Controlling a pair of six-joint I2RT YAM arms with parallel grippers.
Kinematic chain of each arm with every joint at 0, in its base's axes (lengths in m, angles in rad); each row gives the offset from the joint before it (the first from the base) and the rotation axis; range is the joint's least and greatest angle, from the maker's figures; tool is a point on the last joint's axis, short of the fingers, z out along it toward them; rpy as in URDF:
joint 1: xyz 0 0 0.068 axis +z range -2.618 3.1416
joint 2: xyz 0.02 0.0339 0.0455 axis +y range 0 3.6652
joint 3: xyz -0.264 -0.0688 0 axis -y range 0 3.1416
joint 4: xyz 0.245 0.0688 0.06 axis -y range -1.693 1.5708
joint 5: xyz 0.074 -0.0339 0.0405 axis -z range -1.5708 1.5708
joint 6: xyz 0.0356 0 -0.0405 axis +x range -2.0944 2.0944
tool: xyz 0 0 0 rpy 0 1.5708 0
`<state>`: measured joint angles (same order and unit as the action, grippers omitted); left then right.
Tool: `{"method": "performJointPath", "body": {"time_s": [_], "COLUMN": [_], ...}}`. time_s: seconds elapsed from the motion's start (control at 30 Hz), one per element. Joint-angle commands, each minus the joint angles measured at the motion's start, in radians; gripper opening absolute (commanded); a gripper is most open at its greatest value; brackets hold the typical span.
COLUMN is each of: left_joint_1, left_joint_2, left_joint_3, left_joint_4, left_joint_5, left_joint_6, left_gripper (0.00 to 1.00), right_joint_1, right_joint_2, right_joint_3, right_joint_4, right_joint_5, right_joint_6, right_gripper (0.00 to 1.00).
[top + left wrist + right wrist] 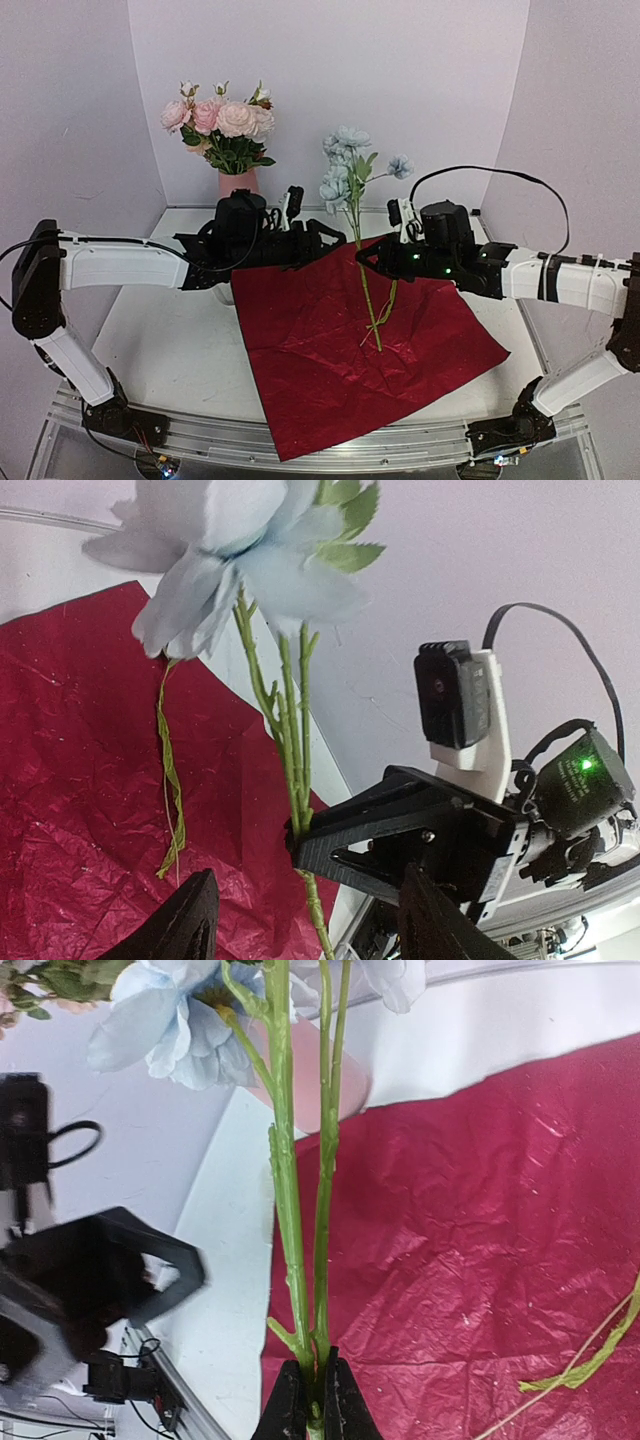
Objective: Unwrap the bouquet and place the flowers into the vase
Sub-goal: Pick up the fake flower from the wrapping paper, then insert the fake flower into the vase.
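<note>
— Overhead view?
— Fixed, high behind both arm bases, facing the back wall; takes in the whole table (170, 340).
— Left wrist view?
— Close, low, looking sideways at the right gripper (297, 842).
— Right wrist view?
— Very close, looking along the blue flower stems (289, 1210). All three share stems and red paper (340, 340).

White worktop (170, 340) below both jaws. Lilac backdrop walls (420, 70) beyond and either side of them. Aluminium rail (400, 452) along near edge, well behind the jaws.
</note>
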<state>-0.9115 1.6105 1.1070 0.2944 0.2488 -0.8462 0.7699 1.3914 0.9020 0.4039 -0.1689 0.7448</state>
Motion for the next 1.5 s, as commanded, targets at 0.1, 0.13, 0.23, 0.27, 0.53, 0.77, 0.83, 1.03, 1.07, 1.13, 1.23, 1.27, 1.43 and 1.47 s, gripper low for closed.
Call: {"method": "performJointPath", "body": {"time_s": [0.1,0.13,0.23,0.27,0.53,0.77,0.83,1.03,1.07,1.13,1.23,1.27,1.43,1.47], "left_joint_1": [-0.009,-0.01,-0.011,-0.012,-0.013,-0.013,-0.013,-0.013,-0.013,-0.013,-0.013,-0.013,-0.012,-0.012], "left_joint_2": [0.033,0.036,0.045,0.048,0.052,0.037,0.034,0.028,0.027,0.027,0.02,0.014,-0.062,-0.085], "left_joint_3": [0.097,0.102,0.11,0.113,0.113,0.113,0.113,0.11,0.109,0.11,0.108,0.105,0.058,0.042], "left_joint_4": [0.023,0.023,0.025,0.025,0.026,0.028,0.028,0.029,0.029,0.029,0.028,0.028,0.019,0.013], "left_joint_5": [0.02,0.02,0.025,0.026,0.016,-0.006,-0.007,-0.008,-0.009,-0.007,-0.01,-0.015,-0.067,-0.088], "left_joint_6": [-0.015,-0.016,-0.016,-0.016,-0.015,-0.002,-0.002,0.001,0.002,0.008,0.041,0.061,0.27,0.314], "left_gripper": [0.61,0.6,0.59,0.58,0.54,0.44,0.41,0.25,0.21,0.11,0.0,0.0,0.0,0.0], "right_joint_1": [0.009,0.009,0.013,0.015,0.027,0.035,0.038,0.044,0.046,0.048,0.049,0.049,0.049,0.049], "right_joint_2": [-0.04,-0.037,-0.026,-0.023,-0.012,-0.001,0.002,0.014,0.017,0.024,0.028,0.027,-0.022,-0.036], "right_joint_3": [0.008,0.01,0.017,0.019,0.015,0.01,0.005,-0.005,-0.005,-0.003,-0.003,-0.004,-0.04,-0.048], "right_joint_4": [0.1,0.1,0.106,0.109,0.16,0.183,0.189,0.212,0.215,0.217,0.217,0.217,0.217,0.217], "right_joint_5": [-0.049,-0.053,-0.07,-0.075,-0.125,-0.157,-0.16,-0.162,-0.164,-0.168,-0.167,-0.167,-0.118,-0.106], "right_joint_6": [0.004,0.005,0.005,0.005,0.005,0.01,0.015,0.023,0.024,0.025,0.027,0.024,0.014,0.008], "right_gripper": [0.0,0.0,0.0,0.0,0.0,0.0,0.0,0.0,0.0,0.02,0.12,0.21,0.7,0.73]}}
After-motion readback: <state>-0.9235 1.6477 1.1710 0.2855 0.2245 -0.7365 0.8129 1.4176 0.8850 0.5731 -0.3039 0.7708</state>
